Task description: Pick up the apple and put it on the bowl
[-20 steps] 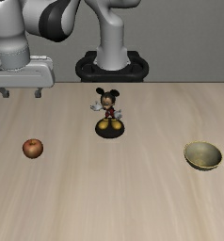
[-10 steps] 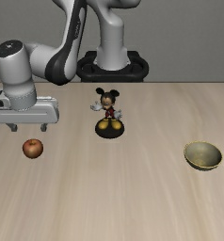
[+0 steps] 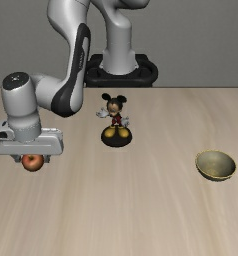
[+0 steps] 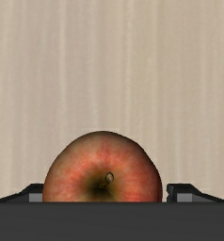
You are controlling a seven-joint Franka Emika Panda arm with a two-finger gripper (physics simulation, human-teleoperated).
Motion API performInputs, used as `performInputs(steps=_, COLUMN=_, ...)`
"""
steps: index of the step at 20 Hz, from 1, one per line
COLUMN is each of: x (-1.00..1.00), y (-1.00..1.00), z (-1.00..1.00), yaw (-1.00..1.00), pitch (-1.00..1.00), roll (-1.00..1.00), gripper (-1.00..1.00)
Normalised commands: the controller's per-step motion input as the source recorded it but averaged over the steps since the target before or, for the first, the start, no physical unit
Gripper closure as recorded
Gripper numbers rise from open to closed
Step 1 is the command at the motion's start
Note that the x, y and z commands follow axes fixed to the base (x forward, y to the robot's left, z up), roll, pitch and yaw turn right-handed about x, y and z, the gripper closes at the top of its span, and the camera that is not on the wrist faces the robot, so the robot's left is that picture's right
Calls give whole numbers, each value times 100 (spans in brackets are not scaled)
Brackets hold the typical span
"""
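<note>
1. Outwardly, our gripper hangs low around the apple at the exterior view's left; the bowl lies well apart at the right, past Mickey.
2. From the wrist, the apple sits between our fingers, which stand wide apart with a slim gap on the right side only, gripping nothing.

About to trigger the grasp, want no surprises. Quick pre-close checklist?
1. The apple sits centred in the gripper: ok.
2. Jaws open, one on each side of the apple: ok.
3. Fingers low enough for a firm grip: cannot tell.
4. The bowl is upright and empty: ok.
5. The Mickey figure stands apart from the apple: ok.
</note>
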Motion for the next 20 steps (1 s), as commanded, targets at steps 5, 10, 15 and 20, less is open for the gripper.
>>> performInputs(steps=5, x=0, y=0, z=0, yaw=0, pitch=0, roll=0, gripper=100)
performInputs(steps=10, x=0, y=0, z=0, yaw=0, pitch=0, roll=0, gripper=100)
performInputs(steps=15, x=0, y=0, z=100, yaw=0, pitch=0, roll=0, gripper=100)
performInputs(steps=20, x=0, y=80, z=20, yaw=0, pitch=0, roll=0, gripper=100)
